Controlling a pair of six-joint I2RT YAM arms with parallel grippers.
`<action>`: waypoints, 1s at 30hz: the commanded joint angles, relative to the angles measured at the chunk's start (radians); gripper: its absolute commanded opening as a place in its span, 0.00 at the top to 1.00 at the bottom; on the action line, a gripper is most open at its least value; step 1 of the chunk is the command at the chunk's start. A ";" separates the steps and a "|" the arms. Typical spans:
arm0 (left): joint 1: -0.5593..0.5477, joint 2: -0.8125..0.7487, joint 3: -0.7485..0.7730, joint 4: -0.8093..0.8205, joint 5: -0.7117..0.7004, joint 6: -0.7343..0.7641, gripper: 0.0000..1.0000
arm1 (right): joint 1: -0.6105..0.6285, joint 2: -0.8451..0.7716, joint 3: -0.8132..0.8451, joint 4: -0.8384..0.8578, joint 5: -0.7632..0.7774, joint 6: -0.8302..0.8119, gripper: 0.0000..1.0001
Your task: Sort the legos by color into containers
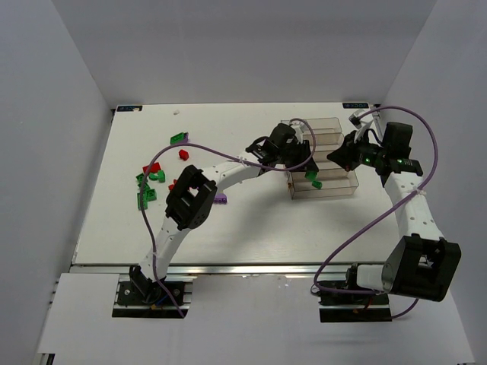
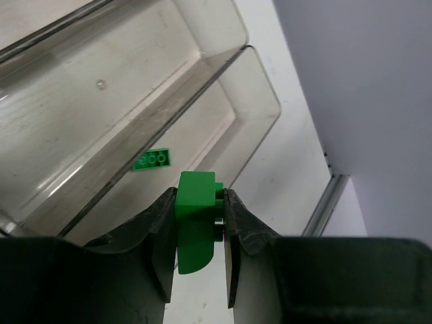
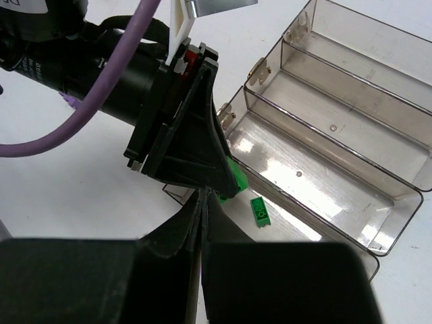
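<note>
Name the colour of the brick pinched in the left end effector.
Green: the brick shows best in the left wrist view.

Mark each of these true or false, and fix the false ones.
1. The left gripper holds a green lego between its fingers. True.
2. The right gripper is wide open. False: it is shut, with nothing visible between its fingers.
3. A small green plate lego already lies inside one of the clear bins. True.
4. The loose legos still on the table lie to the right of the bins in the top view. False: the red and green ones are clustered on the left side, and the bins are right of centre.
</note>
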State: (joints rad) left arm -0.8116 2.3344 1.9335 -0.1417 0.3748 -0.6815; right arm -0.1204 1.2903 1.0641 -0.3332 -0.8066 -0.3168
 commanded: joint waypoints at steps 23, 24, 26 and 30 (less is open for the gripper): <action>0.091 -0.398 -0.262 -0.145 -0.342 0.082 1.00 | -0.005 0.040 0.048 -0.194 -0.236 -0.238 0.51; 0.139 -0.453 -0.322 -0.148 -0.358 0.080 1.00 | -0.002 0.044 0.046 -0.213 -0.262 -0.261 0.46; 0.234 -0.600 -0.430 -0.191 -0.399 0.066 0.84 | 0.027 0.058 0.042 -0.246 -0.249 -0.326 0.37; 0.406 -0.794 -0.673 -0.365 -0.509 0.075 0.44 | 0.116 0.069 0.011 -0.254 -0.162 -0.358 0.39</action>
State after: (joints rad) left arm -0.5365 1.7096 1.3888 -0.3656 0.0196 -0.6151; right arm -0.0715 1.3567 1.0729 -0.5388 -0.9829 -0.5850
